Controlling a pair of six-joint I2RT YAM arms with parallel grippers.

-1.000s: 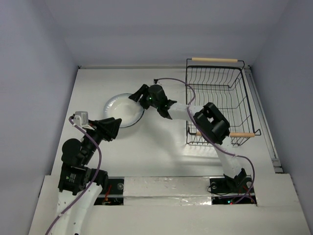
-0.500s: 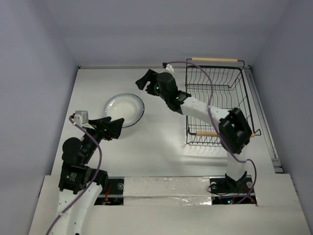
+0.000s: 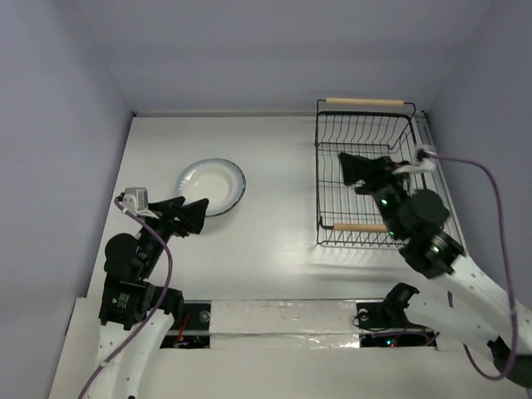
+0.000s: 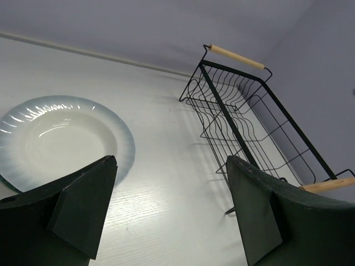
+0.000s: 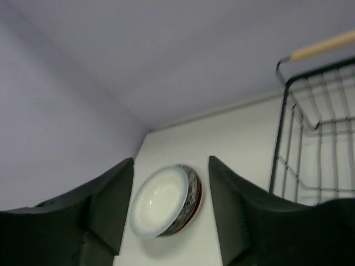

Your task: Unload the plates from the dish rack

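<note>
The plates point(image 3: 211, 186) lie in one stack on the table, left of centre, with the plain white blue-rimmed plate on top. In the right wrist view the stack point(image 5: 166, 200) shows a dark patterned rim and a red rim under the top plate. The dish rack point(image 3: 370, 179) stands at the right and holds no plates. My left gripper point(image 3: 187, 212) is open and empty just near of the stack. My right gripper point(image 3: 353, 169) is open and empty above the rack's near half. The left wrist view shows the top plate point(image 4: 61, 138) and the rack point(image 4: 249, 127) beyond my open gripper point(image 4: 171, 166).
The rack's wooden handles sit at its far end point(image 3: 364, 101) and near end point(image 3: 359, 226). A rail point(image 3: 449, 216) runs along the table's right edge. Walls close in at the back and both sides.
My right arm has swung from beside the plate stack back to the right, and its gripper is now over the rack. The left arm and the stack have not moved.
</note>
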